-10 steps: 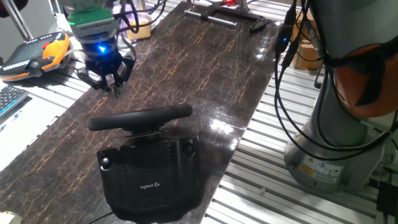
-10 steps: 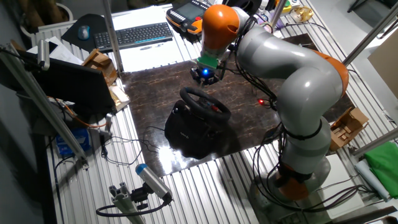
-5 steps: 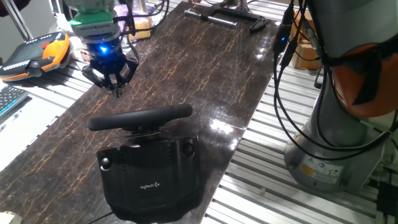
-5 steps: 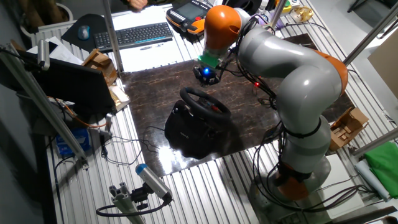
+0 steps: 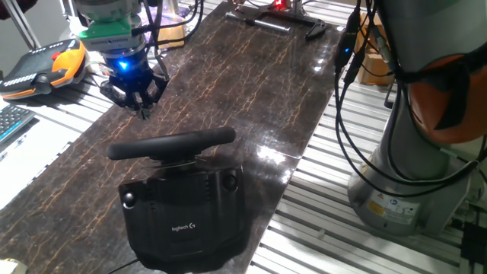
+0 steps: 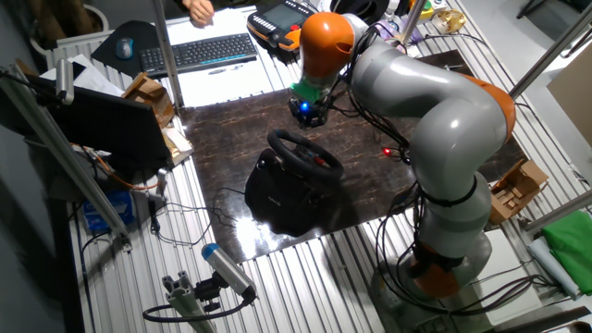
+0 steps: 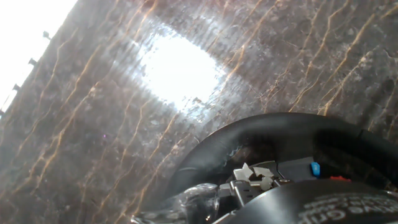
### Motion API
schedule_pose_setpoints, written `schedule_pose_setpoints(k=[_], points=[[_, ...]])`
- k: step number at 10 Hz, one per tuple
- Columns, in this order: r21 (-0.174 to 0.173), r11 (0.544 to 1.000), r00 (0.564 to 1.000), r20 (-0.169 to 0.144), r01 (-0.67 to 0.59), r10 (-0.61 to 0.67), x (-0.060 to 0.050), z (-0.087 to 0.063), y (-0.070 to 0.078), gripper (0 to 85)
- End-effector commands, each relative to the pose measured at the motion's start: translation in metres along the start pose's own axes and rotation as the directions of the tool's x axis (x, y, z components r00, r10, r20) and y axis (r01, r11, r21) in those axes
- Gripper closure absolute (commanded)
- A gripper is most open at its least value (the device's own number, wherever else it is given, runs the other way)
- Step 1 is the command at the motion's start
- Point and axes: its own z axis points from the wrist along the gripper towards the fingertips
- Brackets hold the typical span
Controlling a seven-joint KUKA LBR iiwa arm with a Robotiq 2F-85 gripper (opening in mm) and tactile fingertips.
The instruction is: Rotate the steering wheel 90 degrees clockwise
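Claw hung above bare marble table, apart from wheel, fingertips close together, holding nothing. Wheel sat near table's front edge on its base, rim edge-on w/ long axis left-right.

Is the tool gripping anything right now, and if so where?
Nothing held: the tool hangs above the table, apart from the steering wheel.

Below the gripper the table top is dark, gold-veined, marble-looking stone, polished enough to throw back white glare. Just beside the gripper, the steering wheel has a matt black rim, perhaps rubber or soft plastic, on a base of smooth, slightly shiny black plastic. Further out, the frame rails are ribbed, bare metal.
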Motion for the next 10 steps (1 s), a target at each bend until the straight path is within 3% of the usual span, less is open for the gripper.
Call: schedule_pose_setpoints(k=[1, 10], points=[[-0.001, 1.000, 1.000, -0.002, -0.001, 0.001, -0.0003, 0.0003, 0.0002, 84.3], [-0.002, 0.999, 0.999, -0.017, 0.040, -0.040, -0.0033, 0.0034, -0.0024, 84.3]])
